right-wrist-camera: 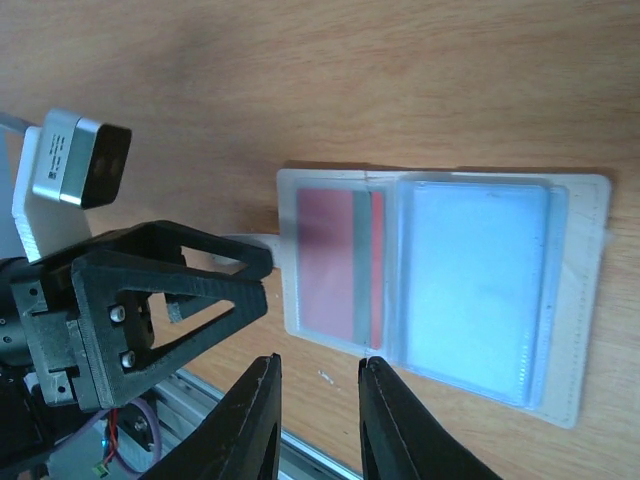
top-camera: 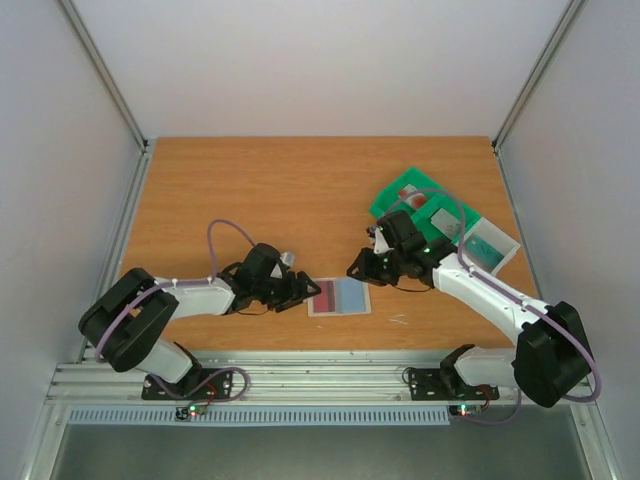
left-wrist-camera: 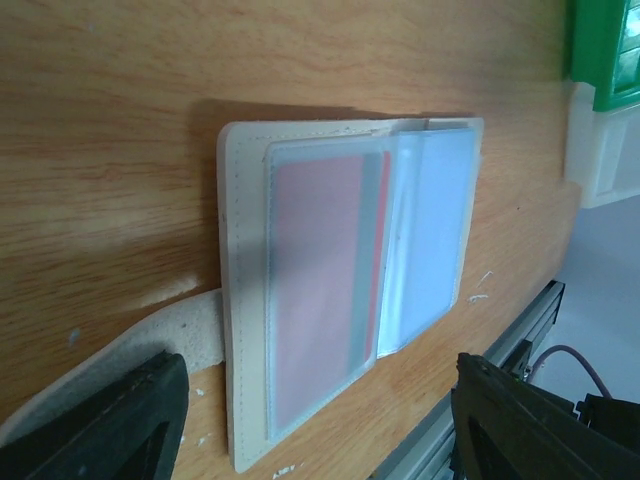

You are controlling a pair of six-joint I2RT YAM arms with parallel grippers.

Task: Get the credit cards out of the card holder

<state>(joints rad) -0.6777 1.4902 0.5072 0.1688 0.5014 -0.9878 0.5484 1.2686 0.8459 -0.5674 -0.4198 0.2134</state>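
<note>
The card holder (top-camera: 339,297) lies open on the tabletop (top-camera: 250,190), two credit cards (right-wrist-camera: 335,265) (pinkish-red, blue-grey) sleeved inside — not yet out. The left gripper (left-wrist-camera: 315,385) has its jaws wide and empty at the tab (left-wrist-camera: 190,330); the right gripper (right-wrist-camera: 320,375), jaws narrowly parted, grips nothing.

Both arms angled inward, left pincer (top-camera: 303,288) low, jaws spread wide, right pincer (top-camera: 356,268) raised, jaws narrowly parted

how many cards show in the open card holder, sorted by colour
pinkish-red card: 1
pale blue card: 1
total: 2 showing through the clear sleeves of the card holder; whether more are stacked behind them cannot be told
</note>
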